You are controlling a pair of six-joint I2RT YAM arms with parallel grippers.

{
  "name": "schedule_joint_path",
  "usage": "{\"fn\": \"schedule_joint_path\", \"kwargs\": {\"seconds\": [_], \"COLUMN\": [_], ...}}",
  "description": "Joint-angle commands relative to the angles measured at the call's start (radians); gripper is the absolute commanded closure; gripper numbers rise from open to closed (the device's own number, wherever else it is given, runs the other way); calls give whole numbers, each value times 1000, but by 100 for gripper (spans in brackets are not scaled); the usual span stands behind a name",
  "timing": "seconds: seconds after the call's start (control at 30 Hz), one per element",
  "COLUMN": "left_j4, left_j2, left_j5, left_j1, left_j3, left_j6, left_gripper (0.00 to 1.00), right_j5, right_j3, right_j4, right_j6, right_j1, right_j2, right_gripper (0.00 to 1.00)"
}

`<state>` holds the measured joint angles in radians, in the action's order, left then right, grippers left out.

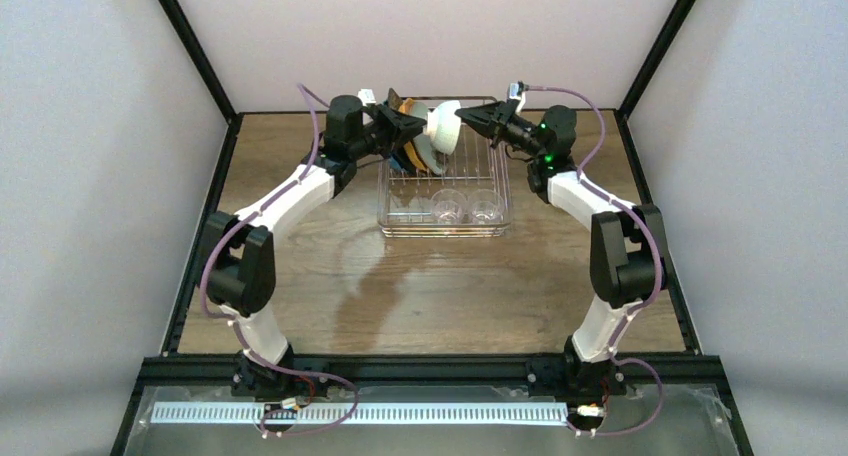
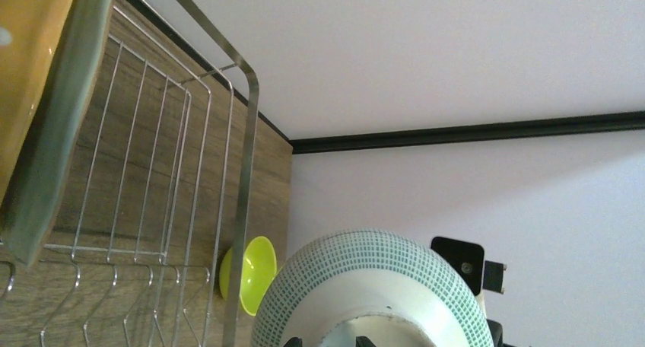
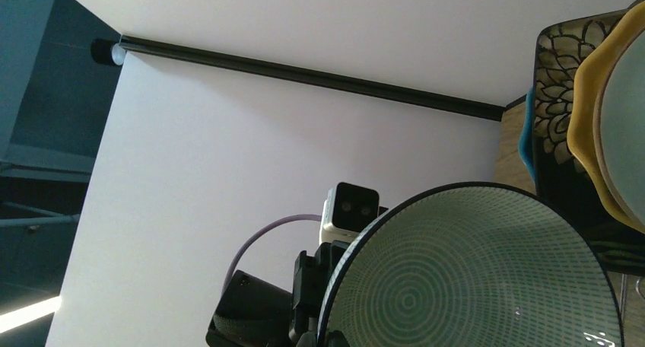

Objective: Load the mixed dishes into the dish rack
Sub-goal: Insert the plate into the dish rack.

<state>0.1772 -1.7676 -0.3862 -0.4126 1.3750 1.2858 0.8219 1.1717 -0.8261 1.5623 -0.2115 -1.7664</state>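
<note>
The mint bowl (image 1: 443, 126) hangs in the air over the back of the dish rack (image 1: 445, 234), its opening facing right. My left gripper (image 1: 418, 126) is shut on its foot ring. In the left wrist view the fingertips (image 2: 301, 342) straddle the ring under the dotted white outside of the bowl (image 2: 373, 278). My right gripper (image 1: 468, 113) is shut on the rim, with the bowl's ringed green inside (image 3: 471, 278) filling its view. Plates (image 1: 412, 154) stand in the rack's back left: blue (image 3: 525, 145), black floral (image 3: 555, 96), orange (image 3: 589, 96) and pale green (image 3: 627, 134). Glass cups (image 1: 447, 208) sit at the rack's front.
A yellow-green bowl (image 2: 251, 275) lies on the wooden table just outside the rack's right rim. The black frame and white walls stand close behind the rack. My left arm's camera (image 3: 350, 206) faces the right wrist from behind the bowl.
</note>
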Motion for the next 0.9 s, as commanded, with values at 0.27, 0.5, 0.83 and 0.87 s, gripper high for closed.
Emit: {"fn": "schedule_joint_path", "kwargs": {"seconds": [0.27,0.5,0.83,0.87], "left_j4": [93,111,190,195], "left_j2": [-7,12,49,52], "left_j5": [-72,-72,-60,-58], "left_j1": [-16,-16,-15,-16], "left_j3": [-51,-59,-112,-114], "left_j6": [38,45,62,62], "left_gripper": [87,97,97,97], "right_j5": [2,-4,-10,-10], "right_j3": [-4,-32,-63,-63], "right_j4": [-89,-88,-83,-81], "right_j6": [34,30,25,25], "right_j1": [-50,-54,-56,-56], "right_j2": [-16,-3,12,12], "right_gripper": [99,99,99,99]}}
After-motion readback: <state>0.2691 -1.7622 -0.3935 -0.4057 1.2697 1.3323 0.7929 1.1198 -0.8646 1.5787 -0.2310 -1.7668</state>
